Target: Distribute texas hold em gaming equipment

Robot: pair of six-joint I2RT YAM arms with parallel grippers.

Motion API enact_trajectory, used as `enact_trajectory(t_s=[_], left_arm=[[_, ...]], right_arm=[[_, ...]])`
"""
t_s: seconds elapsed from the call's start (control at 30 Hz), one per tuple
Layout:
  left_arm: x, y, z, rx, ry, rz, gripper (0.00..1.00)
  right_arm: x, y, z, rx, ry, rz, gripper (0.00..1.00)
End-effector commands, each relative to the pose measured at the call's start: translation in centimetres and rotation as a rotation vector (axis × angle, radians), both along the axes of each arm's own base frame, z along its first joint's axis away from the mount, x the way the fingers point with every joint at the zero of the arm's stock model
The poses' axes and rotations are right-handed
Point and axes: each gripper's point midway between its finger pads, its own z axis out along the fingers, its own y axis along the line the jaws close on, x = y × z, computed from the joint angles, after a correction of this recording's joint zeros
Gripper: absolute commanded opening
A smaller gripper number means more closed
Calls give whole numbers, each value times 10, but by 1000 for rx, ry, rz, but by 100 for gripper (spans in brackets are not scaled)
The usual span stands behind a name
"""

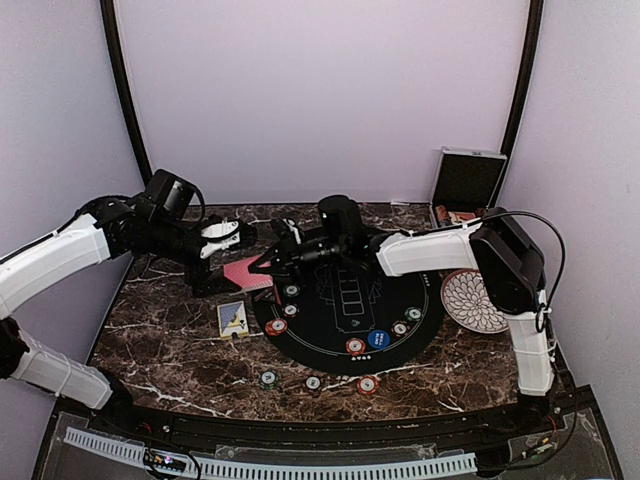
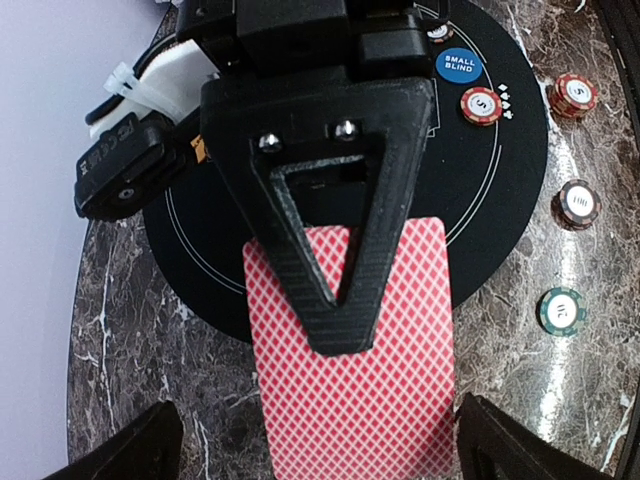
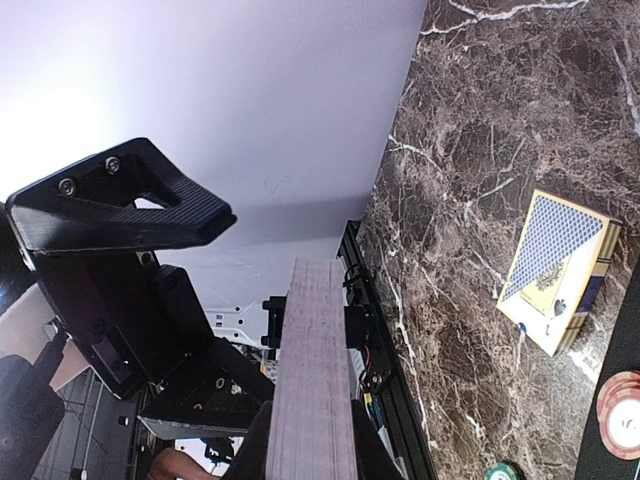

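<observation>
My right gripper [image 1: 268, 264] reaches left across the table and is shut on a deck of red-backed playing cards [image 1: 248, 273]. In the right wrist view the deck [image 3: 312, 380] stands edge-on between its fingers [image 3: 366, 452]. The left wrist view looks down on the deck's [image 2: 370, 380] red back, partly covered by a black right finger [image 2: 335, 200]. My left gripper [image 2: 318, 412] is open wide on either side of the deck, apart from it. Poker chips [image 1: 355, 346] and a blue small-blind disc [image 1: 377, 339] lie on the round black mat [image 1: 330, 325]. Three chips [image 1: 313, 383] rest on the marble in front of the mat.
A blue-and-yellow card box [image 1: 232, 318] lies left of the mat. The white patterned plate [image 1: 473, 300] sits at the right. An open silver-edged case [image 1: 466, 183] stands at the back right. A black rail [image 1: 300, 430] borders the near table edge.
</observation>
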Motion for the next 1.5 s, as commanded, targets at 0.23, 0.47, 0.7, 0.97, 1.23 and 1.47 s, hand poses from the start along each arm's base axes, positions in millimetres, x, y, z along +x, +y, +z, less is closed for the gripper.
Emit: enact_trajectory(t_s=[0.23,0.47,0.7,0.97,1.23,1.47], left_arm=[[1,-16,-12,-48,42,-39,99],[-1,-17,-28,-25,102,-46,98],[2,-20,-36,-17,110,-45,89],[18,-21,-25,-34,17,-16,56],[16,-23,-24,-43,15,-10,33],[13,-26,-24,-55,65,2,35]], right_arm=[[-12,4,34,99,-67,17,9],[-14,6,36,110,-62,19,9],[-15,7,37,117,-58,20,8],[-11,7,21,47,-55,-3,8],[0,5,1,-70,-95,-55,18],[-3,11,12,-6,-79,-31,45]])
